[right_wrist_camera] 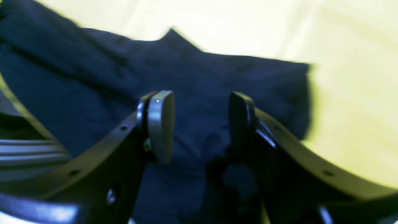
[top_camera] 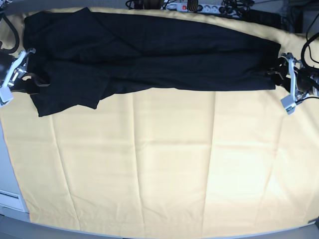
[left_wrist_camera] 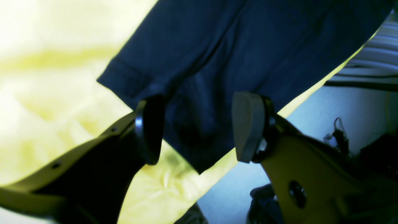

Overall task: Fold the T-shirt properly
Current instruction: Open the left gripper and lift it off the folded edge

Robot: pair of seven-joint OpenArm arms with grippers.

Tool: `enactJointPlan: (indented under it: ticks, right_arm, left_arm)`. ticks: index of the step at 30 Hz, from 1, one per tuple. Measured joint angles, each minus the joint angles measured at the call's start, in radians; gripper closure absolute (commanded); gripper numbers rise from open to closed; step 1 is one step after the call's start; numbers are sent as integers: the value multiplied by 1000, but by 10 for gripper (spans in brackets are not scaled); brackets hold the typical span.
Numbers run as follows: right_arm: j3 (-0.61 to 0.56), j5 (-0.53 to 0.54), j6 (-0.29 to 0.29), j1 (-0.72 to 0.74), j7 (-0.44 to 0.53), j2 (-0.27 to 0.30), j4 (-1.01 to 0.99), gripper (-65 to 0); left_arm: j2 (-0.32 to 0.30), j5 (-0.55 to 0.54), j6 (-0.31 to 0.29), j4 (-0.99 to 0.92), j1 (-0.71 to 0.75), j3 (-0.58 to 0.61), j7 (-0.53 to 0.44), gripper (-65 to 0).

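The large black soft-cloth T-shirt [top_camera: 149, 55] lies folded into a long band across the far part of the table, on the yellow table cloth [top_camera: 159, 164]. Its far edge runs close to the cloth's far edge, and 1 sleeve flap juts toward the near side at the base view's left end.

The left pincer [left_wrist_camera: 199, 127] sits at the band's end on that view's right, jaws spread wide with nothing held; a corner of the shirt lies beneath the gap, close to the table's side edge.

The right pincer [right_wrist_camera: 199, 124] is at the opposite end, also gaping and empty, with dark cloth under it.

The whole near stretch of yellow cloth lies bare and creased in a grid.
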Motion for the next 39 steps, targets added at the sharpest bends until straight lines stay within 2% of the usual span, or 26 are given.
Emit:
enactJointPlan:
  ticks: [5,9,11,16,22,25,28,31,36,39]
  right_arm:
    - [0,4,-1,6,1,-97,0,-300]
    - [-12,-10,-2,6,5,-174,-24,-293]
    - [-33,-60,-2,5,23,-185,-61,-267]
    - [-97,-186,-2,6,83,-189,-163,-267]
    - [-100,-217,-2,6,103,-188,-179,-267]
    - [-100,-217,-2,6,103,-188,-179,-267]
    - [-100,-217,-2,6,103,-189,-179,-267]
    - [-99,-219,-2,6,103,-188,-179,-267]
    - [-99,-219,-2,6,103,-188,-179,-267]
    - [-99,-220,-2,6,102,-182,-179,-267]
  left_arm:
    - [0,-8,0,0,-60,-3,-4,-364]
    - [1,-45,0,0,-101,-64,2,-364]
    - [1,-66,0,0,-127,-121,5,-364]
    - [5,-95,0,0,-141,-289,10,-364]
    - [3,-67,23,0,-121,-444,10,-364]
    - [10,2,48,0,-59,-483,13,-364]
    - [61,104,85,-2,6,-559,-14,-364]
    - [131,162,113,-4,79,-647,-38,-364]
    - [256,160,118,-5,191,-788,-42,-364]
    - [317,148,121,-6,248,-813,-43,-364]
